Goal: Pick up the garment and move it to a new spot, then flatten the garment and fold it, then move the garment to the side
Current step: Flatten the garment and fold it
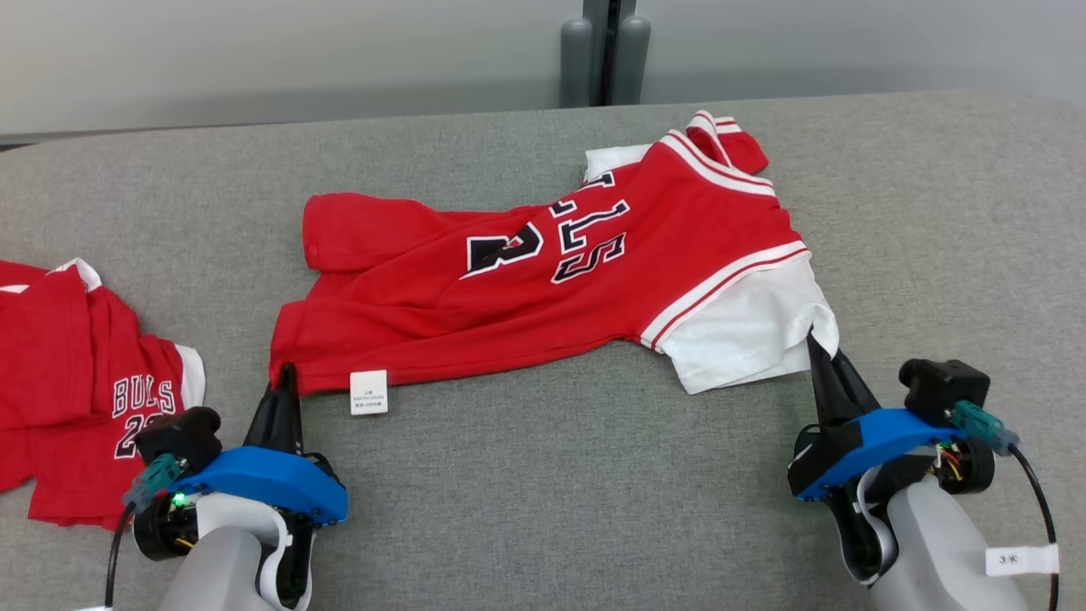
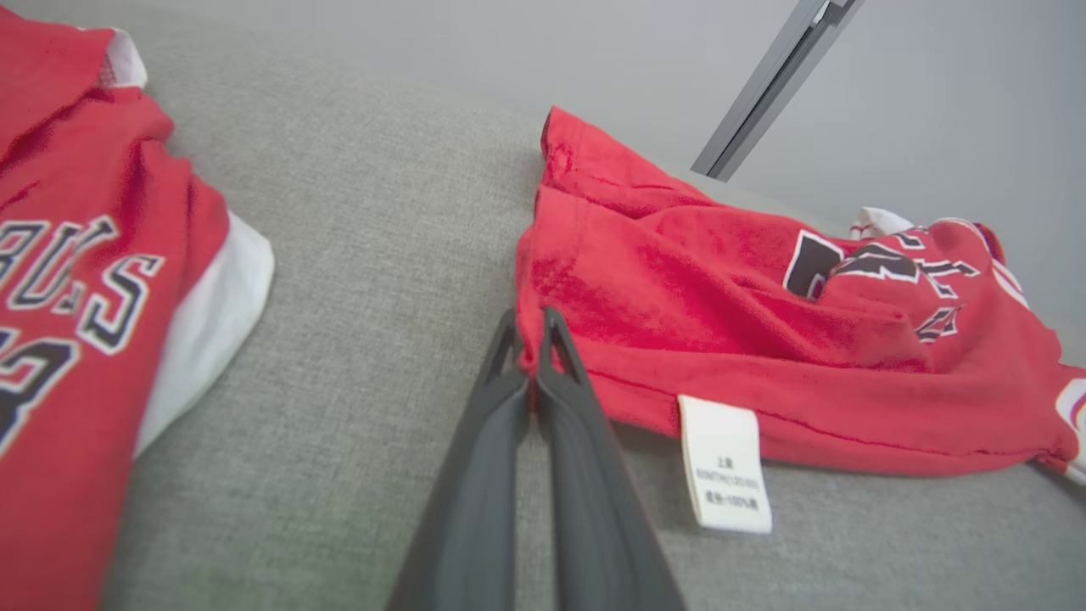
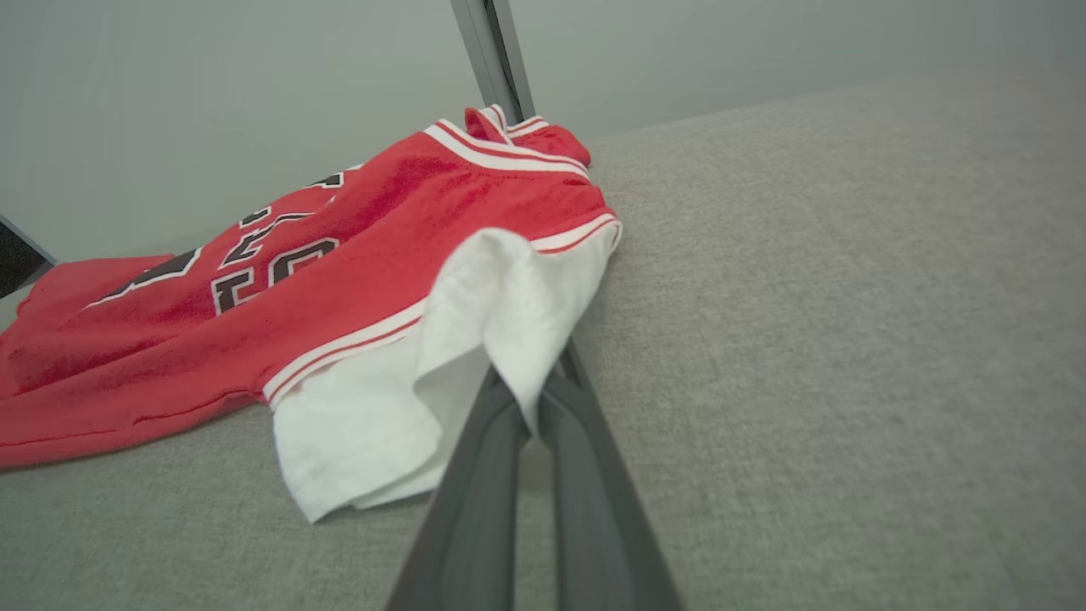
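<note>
ok so left hand (image 1: 284,373) is pinching the hem corner and right hand (image 1: 819,344) the white sleeve of the rumpled red fabric jersey (image 1: 543,280) lying mid grey cloth-covered tabletop (image 1: 543,492), so I'd lift those 2 evenly, keeping it taut.

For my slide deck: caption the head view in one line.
Left claw grips the hem corner of the red jersey; right claw grips its white sleeve.
</note>
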